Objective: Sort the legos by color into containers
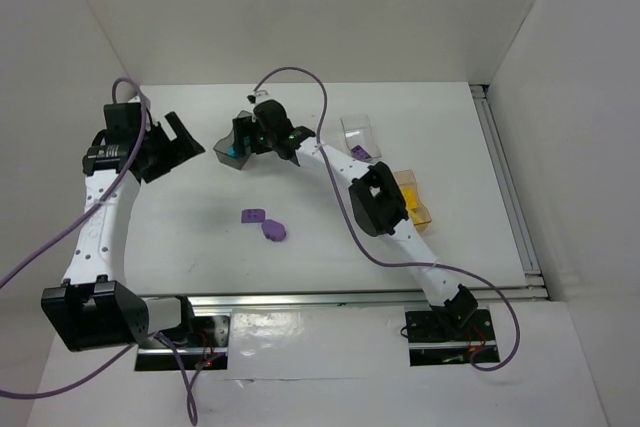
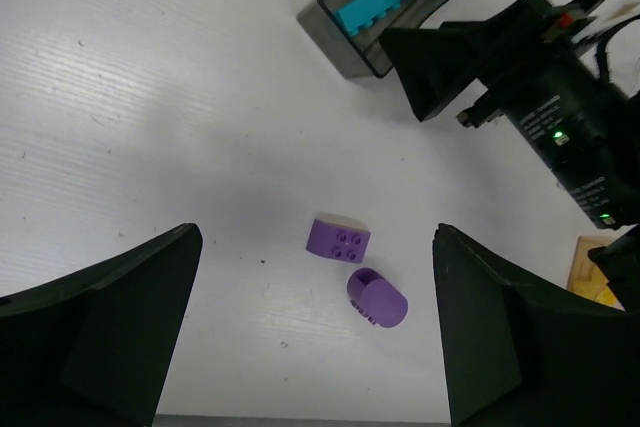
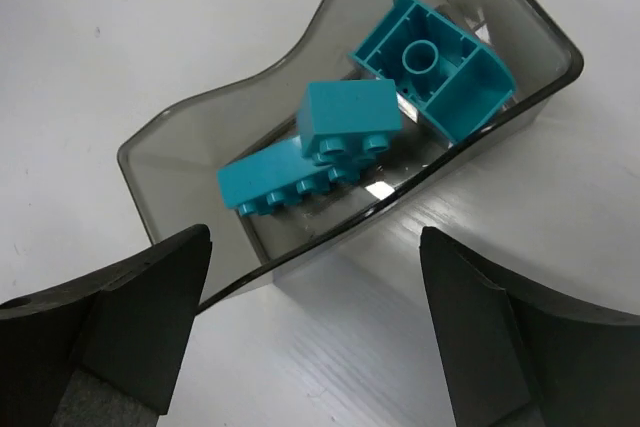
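The smoky dark grey tub (image 1: 226,150) (image 3: 172,153) stands at the back left and holds three teal legos (image 3: 432,65) (image 3: 350,117) (image 3: 285,185). My right gripper (image 1: 250,134) (image 3: 312,239) hovers just over its near rim, open, with nothing between its fingers. Two purple legos lie loose on the table: a studded block (image 1: 253,216) (image 2: 338,240) and a rounded piece (image 1: 274,231) (image 2: 377,297). My left gripper (image 1: 177,146) (image 2: 316,233) hangs open high above the table, left of the grey tub. The clear tub (image 1: 357,129) holds a purple lego (image 1: 361,152). The amber tub (image 1: 419,211) holds yellow pieces (image 1: 411,197).
White walls close in the table at the back, left and right. A metal rail (image 1: 510,187) runs along the table's right edge and another along the front. In the left wrist view the right arm's black wrist (image 2: 560,117) reaches in beside the grey tub (image 2: 345,42).
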